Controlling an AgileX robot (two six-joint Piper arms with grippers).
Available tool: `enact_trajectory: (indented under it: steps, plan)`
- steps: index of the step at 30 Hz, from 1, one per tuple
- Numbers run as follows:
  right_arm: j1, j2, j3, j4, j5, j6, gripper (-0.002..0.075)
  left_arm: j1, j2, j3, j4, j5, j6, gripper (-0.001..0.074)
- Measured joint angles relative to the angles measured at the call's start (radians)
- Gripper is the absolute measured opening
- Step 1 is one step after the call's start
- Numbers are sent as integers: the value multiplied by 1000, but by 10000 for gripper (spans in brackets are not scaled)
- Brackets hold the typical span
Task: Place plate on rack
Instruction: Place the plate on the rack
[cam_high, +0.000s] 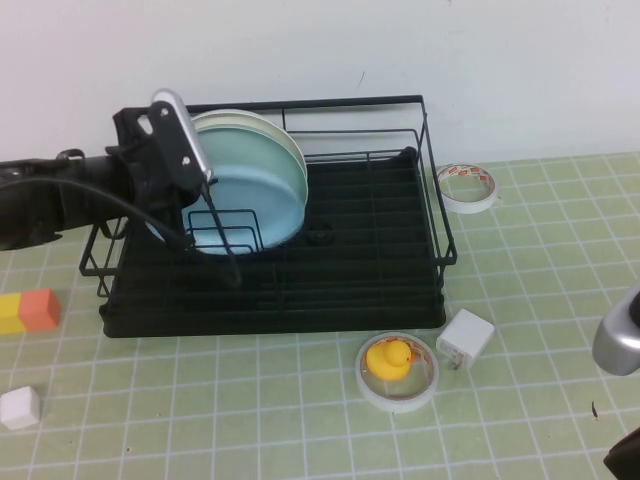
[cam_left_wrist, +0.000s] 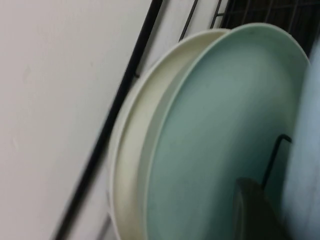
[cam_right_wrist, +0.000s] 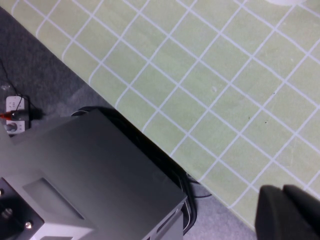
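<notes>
While the sky-blue plate (cam_high: 255, 190) is standing upright among the dividers at the left end of the rack (cam_high: 340, 270), the left gripper (cam_high: 195, 195) is hovering at its rim, jaws' state unclear. The right gripper (cam_right_wrist: 287, 212) is sitting parked at the worktop's (cam_high: 520, 330) right edge, jaws clenched.

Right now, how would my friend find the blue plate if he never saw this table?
Find the big black rack on the green table. At its left end three plates stand upright behind the left end effector. The plate is the front one, sky blue, ahead of the mint-green plate and cream-white plate.
</notes>
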Motion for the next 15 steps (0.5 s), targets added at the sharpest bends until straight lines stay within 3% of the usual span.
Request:
enact_trajectory:
  steps: [3,6,8,11,15]
  plan:
    - [0,0,0,0,0,0,-2,0,3,0,-2,-9,-127,307]
    - [0,0,0,0,2,0,-2,0,3,0,-5,-11,-214,493]
    - [0,0,0,0,2,0,-2,0,3,0,-5,-18,-267,561]
    - [0,0,0,0,2,0,-2,0,1,0,-5,-47,-361,580]
    - [0,0,0,0,2,5,-2,0,-24,0,-6,-104,-488,531]
